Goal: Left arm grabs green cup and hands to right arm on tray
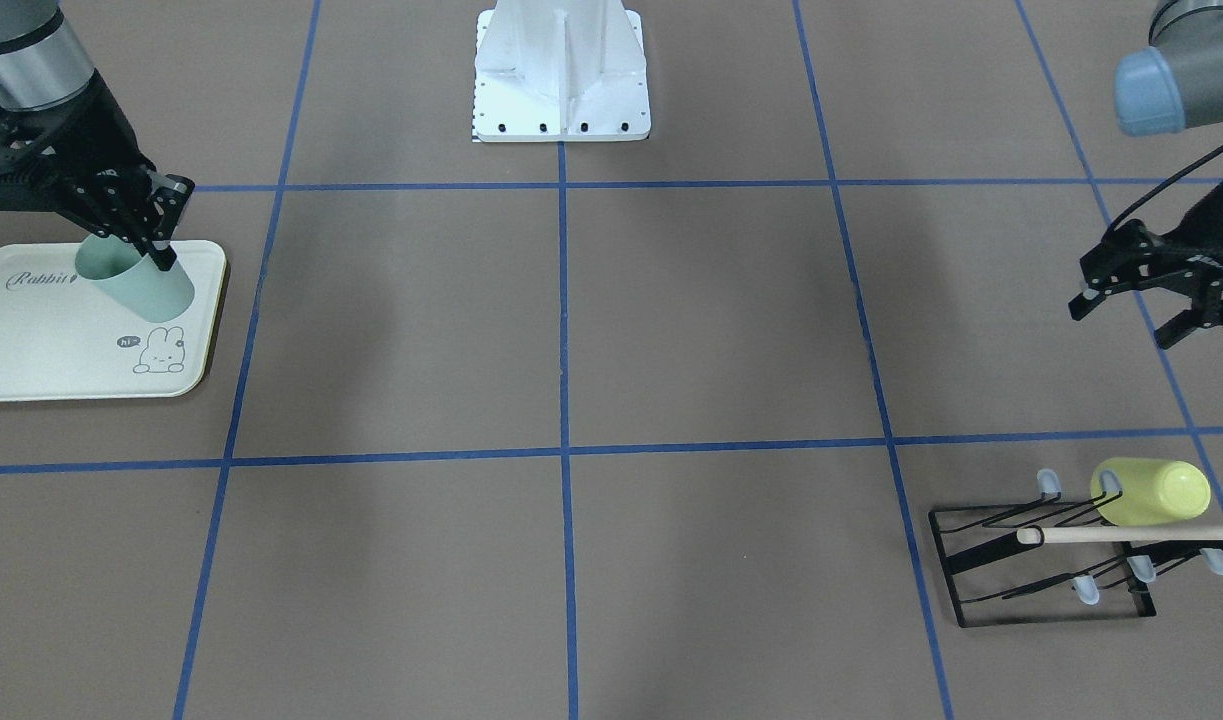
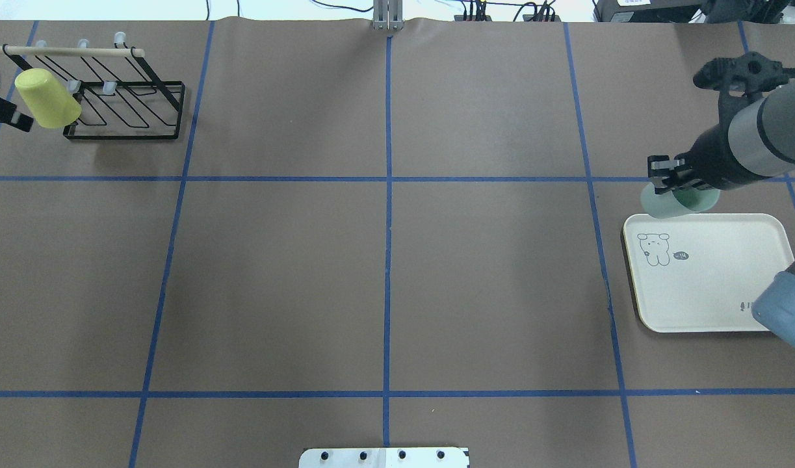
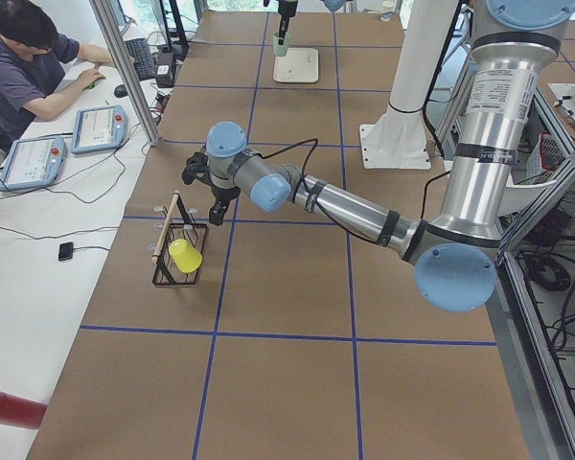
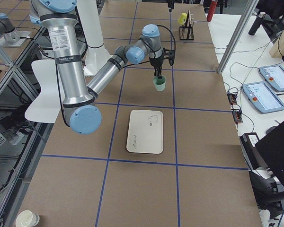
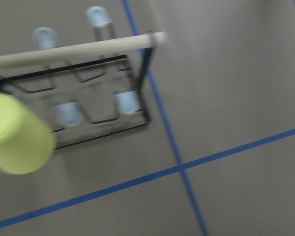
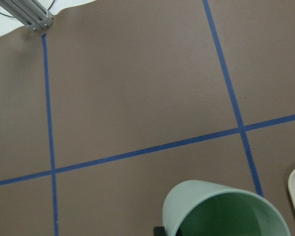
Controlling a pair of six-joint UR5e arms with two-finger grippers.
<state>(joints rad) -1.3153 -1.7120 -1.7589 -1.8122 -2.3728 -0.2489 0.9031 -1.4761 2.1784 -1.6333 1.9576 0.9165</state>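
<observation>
Green cup (image 6: 221, 211) fills the bottom of the right wrist view, mouth toward the lens. Right tool (image 1: 149, 248) is clamped on its rim: one finger outside the wall, the other looks to be inside, though we can't confirm. Cup hangs tilted, clear of the tabletop (image 1: 711, 320). Front view puts it over the robot-side part of the tray (image 1: 31, 350), while overhead puts it just past the tray's edge. We can't fix which, so we'd call it close to the tray, not centred on it.

We read the handover as done and the set-down as the step in hand. To do it well:
- level the wrist until the cup is upright before descending; a tilted base would land on one edge and roll.
- shift over the tray's bare middle, away from its lip. A base on the lip leaves the cup leaning.
- lower slowly till the base sits flat, then release.
- retreat straight up; any sideways drift of an inner finger would tip a light, smooth cup.

White mount (image 1: 561, 80) stands well apart from the tray, no conflict. Farther again from the tray, left tool (image 1: 1123, 318) hangs with jaws spread and empty, near the wire rack (image 1: 1041, 560) carrying the yellow-green cup (image 1: 1151, 492). We'd leave it there.
</observation>
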